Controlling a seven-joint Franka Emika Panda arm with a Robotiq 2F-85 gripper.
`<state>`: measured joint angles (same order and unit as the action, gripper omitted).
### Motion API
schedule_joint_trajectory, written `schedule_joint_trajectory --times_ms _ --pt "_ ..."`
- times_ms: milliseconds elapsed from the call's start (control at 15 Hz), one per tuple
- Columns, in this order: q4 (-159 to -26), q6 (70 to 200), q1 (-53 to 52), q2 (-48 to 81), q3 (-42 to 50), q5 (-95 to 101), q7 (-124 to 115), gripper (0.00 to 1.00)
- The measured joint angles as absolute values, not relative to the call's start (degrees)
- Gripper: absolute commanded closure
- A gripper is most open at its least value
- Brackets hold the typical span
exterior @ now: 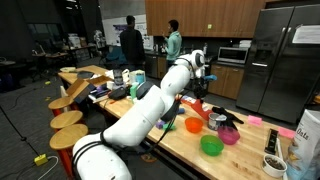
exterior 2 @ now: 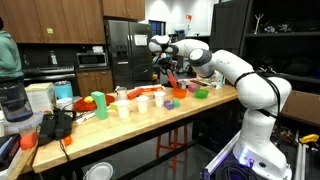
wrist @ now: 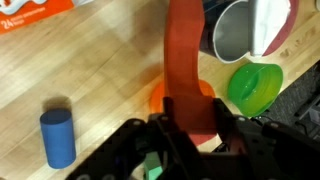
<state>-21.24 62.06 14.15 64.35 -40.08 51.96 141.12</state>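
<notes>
"Are the fingers clenched?"
"Yes. The gripper (wrist: 190, 118) grasps a long red-orange piece (wrist: 183, 50)."
"Where is it?"
"Over the wooden table (wrist: 90, 70), between a blue cylinder (wrist: 57, 137) and a green cup (wrist: 254, 84) by the table's edge."

Wrist view: the long flat red-orange strip (wrist: 183, 60) has its lower end buried in the tool (wrist: 193, 128), so can't see how it ends. Top edge chops off the grey metal cup (wrist: 232, 35) and orange cardboard box (wrist: 40, 10). In both exterior views the tool can be seen holding the strip.
</notes>
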Motion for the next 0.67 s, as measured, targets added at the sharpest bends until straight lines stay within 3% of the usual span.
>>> schedule_joint_trajectory --times_ms 400,667 --pt "-21.3 65.5 9.2 59.0 -14.3 34.7 141.1 0.83" --pt "-21.3 66.1 6.2 57.4 -2.7 28.3 141.1 0.83"
